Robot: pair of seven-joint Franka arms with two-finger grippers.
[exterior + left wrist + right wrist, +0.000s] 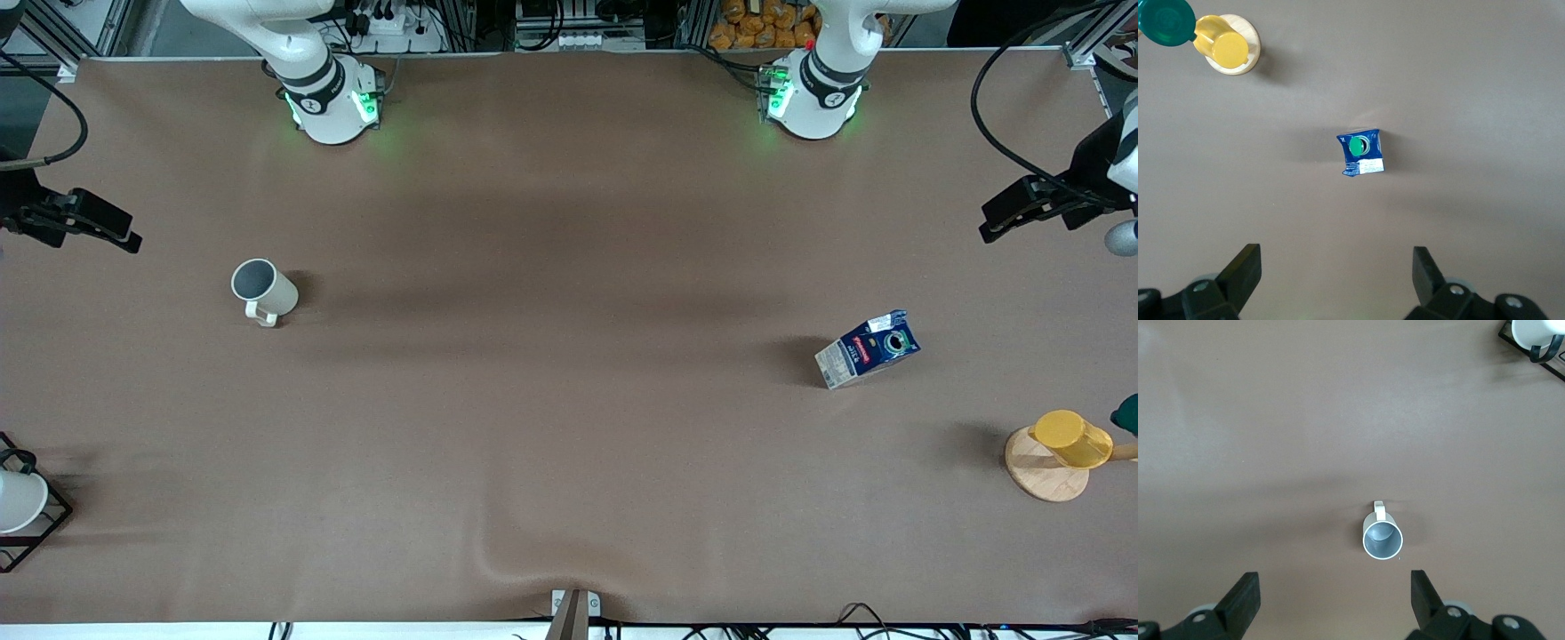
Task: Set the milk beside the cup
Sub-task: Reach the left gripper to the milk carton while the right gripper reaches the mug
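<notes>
Both claws, left claw [1337, 270] and right claw [1335, 593], hang spread apart, milk [867, 348] well apart from cup [263, 290]

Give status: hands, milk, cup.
Left hand open, high over milk. Right hand open, high over cup. Milk upright, untouched, far from cup. Bare table between.

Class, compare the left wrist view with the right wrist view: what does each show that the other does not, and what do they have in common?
Only the left wrist view shows the milk standing upright, green cap on top, plus the yellow cup on its round wooden base and a green round thing beside it. Only the right wrist view shows the cup, upright, grey inside, and the white cup on a black wire rack. Both share the brown table and an open, empty gripper above it: the left gripper and the right gripper.
</notes>
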